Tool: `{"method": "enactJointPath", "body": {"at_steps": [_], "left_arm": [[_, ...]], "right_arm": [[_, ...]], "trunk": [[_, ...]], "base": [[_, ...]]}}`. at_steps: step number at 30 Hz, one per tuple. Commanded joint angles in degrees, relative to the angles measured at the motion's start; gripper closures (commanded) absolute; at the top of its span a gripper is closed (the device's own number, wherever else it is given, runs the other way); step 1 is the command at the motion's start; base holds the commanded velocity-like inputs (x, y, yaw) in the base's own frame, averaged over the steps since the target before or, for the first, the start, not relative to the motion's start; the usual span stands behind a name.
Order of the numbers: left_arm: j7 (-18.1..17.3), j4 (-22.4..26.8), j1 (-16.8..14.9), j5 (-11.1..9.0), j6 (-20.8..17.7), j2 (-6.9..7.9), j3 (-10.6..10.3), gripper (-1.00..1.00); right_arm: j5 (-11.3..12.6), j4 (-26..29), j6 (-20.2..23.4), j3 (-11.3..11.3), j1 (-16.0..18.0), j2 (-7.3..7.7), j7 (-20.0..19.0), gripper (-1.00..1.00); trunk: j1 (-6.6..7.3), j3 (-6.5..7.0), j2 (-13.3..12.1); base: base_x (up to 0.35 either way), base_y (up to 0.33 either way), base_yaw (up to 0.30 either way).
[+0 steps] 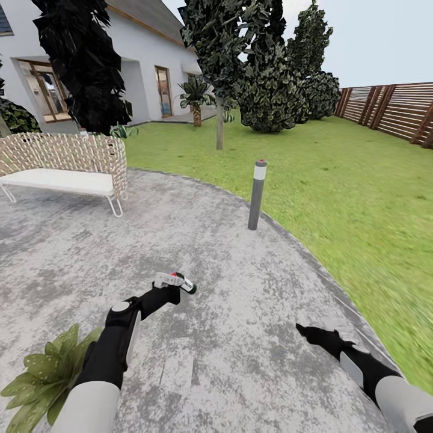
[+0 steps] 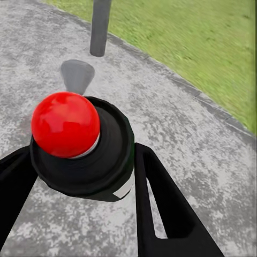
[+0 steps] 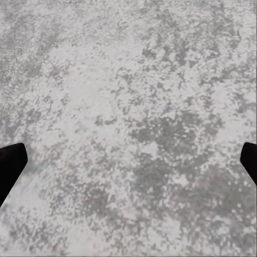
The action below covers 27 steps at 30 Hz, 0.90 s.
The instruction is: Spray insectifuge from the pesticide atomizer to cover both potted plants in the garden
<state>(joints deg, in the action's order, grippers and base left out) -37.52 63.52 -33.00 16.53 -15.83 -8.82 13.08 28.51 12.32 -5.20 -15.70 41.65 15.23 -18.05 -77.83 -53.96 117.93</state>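
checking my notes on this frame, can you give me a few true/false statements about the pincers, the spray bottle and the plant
1. The left pincer is shut on the pesticide atomizer. True.
2. The right pincer holds a potted plant. False: it is open and holds nothing, above the patio.
3. A potted plant sits beside the left arm. True.
4. The bollard lamp lies toppled on the lawn. False: it stands upright at the patio's edge.
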Motion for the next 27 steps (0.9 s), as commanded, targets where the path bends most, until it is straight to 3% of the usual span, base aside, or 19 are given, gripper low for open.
{"method": "enactJointPath", "body": {"at_steps": [1, 2, 5, 10, 13, 20, 27], "left_arm": [[-0.4, 0.1, 0.0, 0.3, -0.3, -0.07, 0.0, 1.00], [-0.4, 0.1, 0.0, 0.3, -0.4, -0.05, -0.2, 1.00], [-0.4, 0.0, 0.0, 0.3, -0.4, 0.01, -0.3, 1.00], [-0.4, 0.0, 0.0, 0.3, -0.5, 0.01, -0.3, 1.00], [-0.4, -0.1, 0.0, 0.1, -0.5, -0.02, -0.3, 1.00], [-0.4, -0.2, 0.0, 0.1, -0.5, -0.02, -0.3, 1.00], [-0.4, -0.3, 0.0, 0.1, -0.6, -0.03, -0.2, 1.00]], "right_arm": [[0.5, 3.6, 3.0, -0.5, 0.0, 0.04, -0.1, -1.00], [0.5, 8.1, 6.5, -0.5, 0.0, -0.03, -0.1, -1.00], [0.3, 14.6, 9.6, -0.6, 0.0, 0.37, -0.3, -1.00], [0.4, 18.2, 10.5, -0.7, 0.1, 5.92, -0.4, -1.00], [0.5, 18.6, 10.6, -0.6, 0.1, 7.70, -0.4, -1.00], [0.5, 20.6, 16.0, -0.6, 0.1, 8.40, -0.4, -1.00], [0.3, 21.2, 17.2, -0.6, 0.1, 8.41, -0.3, -1.00]], "trunk": [[0.01, -0.06, 0.0], [0.01, -0.06, 0.0], [0.01, -0.06, 0.0], [-0.87, -0.77, 1.6], [-1.53, -1.26, 2.8], [-3.07, -2.03, 5.6], [-4.61, -2.67, 8.4]], "base": [[0.000, 0.000, 0.000], [0.000, 0.000, 0.000], [0.000, 0.000, 0.000], [0.000, 0.000, 0.000], [0.000, 0.000, 0.000], [0.000, 0.000, 0.000], [0.000, 0.000, 0.000]]}}
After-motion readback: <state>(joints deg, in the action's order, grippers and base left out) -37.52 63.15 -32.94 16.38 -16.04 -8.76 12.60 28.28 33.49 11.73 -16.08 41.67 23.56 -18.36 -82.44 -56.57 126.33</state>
